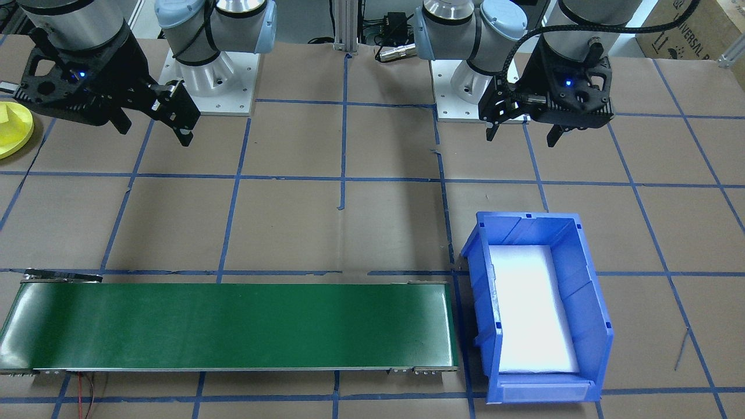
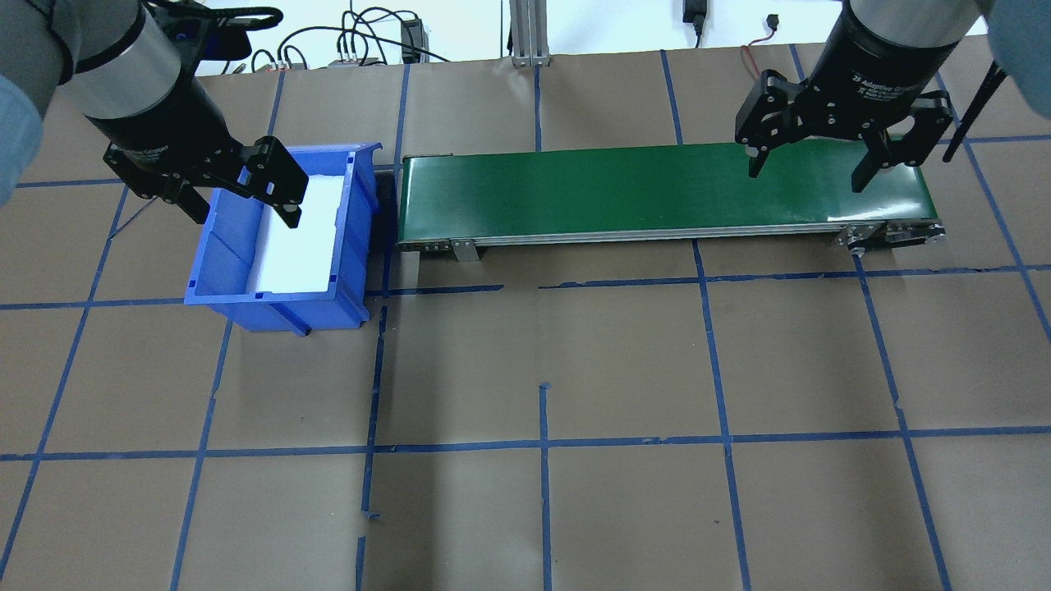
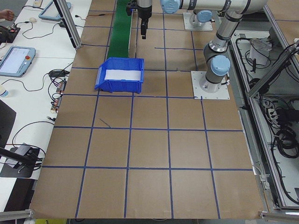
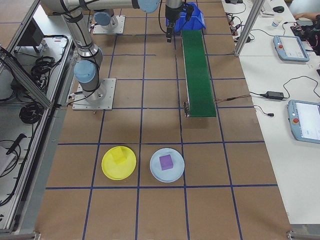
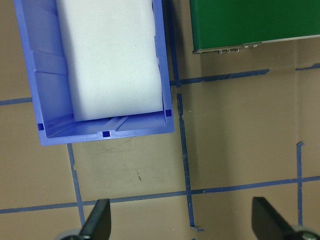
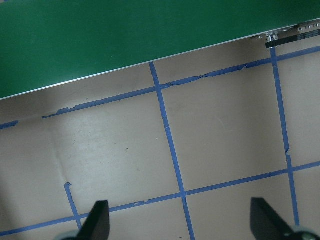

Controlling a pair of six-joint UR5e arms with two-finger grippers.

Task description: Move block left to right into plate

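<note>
Two spread pincers, left (image 2: 240, 190) and right (image 2: 809, 162), latter's wrist seemingly lettered "Adaptive".

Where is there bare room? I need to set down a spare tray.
The brown paper-covered table is bare on the robot's side of the long green conveyor belt and the blue plastic bin. It is crowded beyond the belt's end: a bright yellow round plate beside a pale blue plate.

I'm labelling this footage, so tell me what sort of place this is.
Most likely a robotics lab or test cell. Two arms are bolted to a paper-covered table marked with a blue tape grid, a small green conveyor belt sits beside a blue bin, and teach pendants lie on the side bench.
</note>
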